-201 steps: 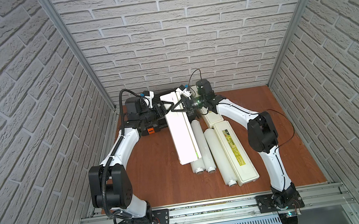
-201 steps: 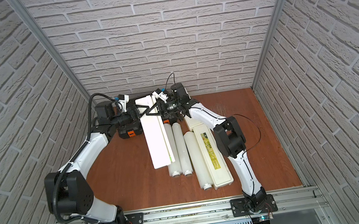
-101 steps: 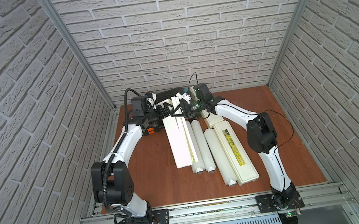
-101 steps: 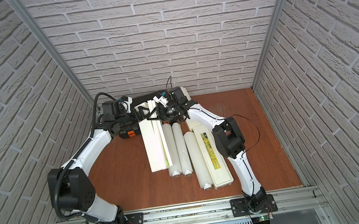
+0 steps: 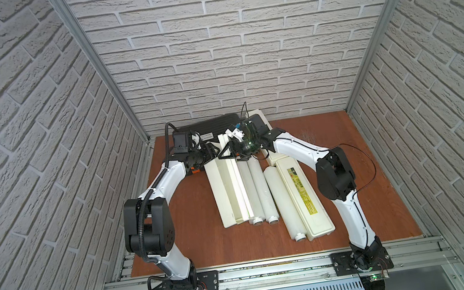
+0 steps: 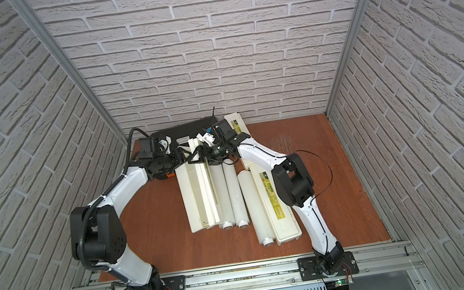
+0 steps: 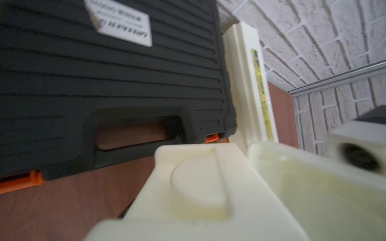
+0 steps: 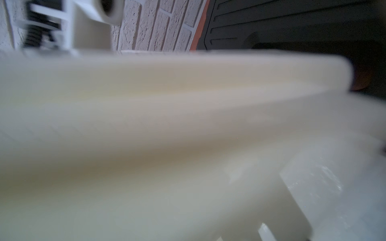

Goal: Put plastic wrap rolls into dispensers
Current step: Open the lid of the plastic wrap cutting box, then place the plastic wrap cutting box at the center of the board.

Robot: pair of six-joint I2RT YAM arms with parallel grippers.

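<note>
In both top views no part of the task is seen completed. The first roll [image 5: 250, 189], the second roll [image 5: 263, 191] and the third roll [image 5: 283, 203] are all laid lengthwise on the surface [image 5: 192, 220], none inside a box. The open dispenser [image 5: 226, 190] is held up off the surface just beside the first roll with its lid raised, and its trough is judged to be empty. The closed dispenser [image 5: 303, 194] is laid against the third roll, label up. The far dispenser [image 6: 235, 123] is found at the back wall beside the black case [image 5: 209, 124]. The left claw [image 5: 212, 155] and the right claw [image 5: 226, 156] are both placed at the far end of the open dispenser (the one that seems readied for loading). Whether both are clenched on it or only one cannot be told from above.

In the left wrist view the end wall of the open dispenser [image 7: 198, 187] is seen close, with the black case [image 7: 104, 73], an orange latch [image 7: 20, 183] and the far dispenser [image 7: 250, 83] behind it. No fingers are shown, so the left claw's state cannot be told.

In the right wrist view the frame is filled by a blurred cream wall of the open dispenser [image 8: 167, 104]. No fingers are shown here either, so the right claw's state cannot be told. Three loadings and two lid openings are judged to be left.
</note>
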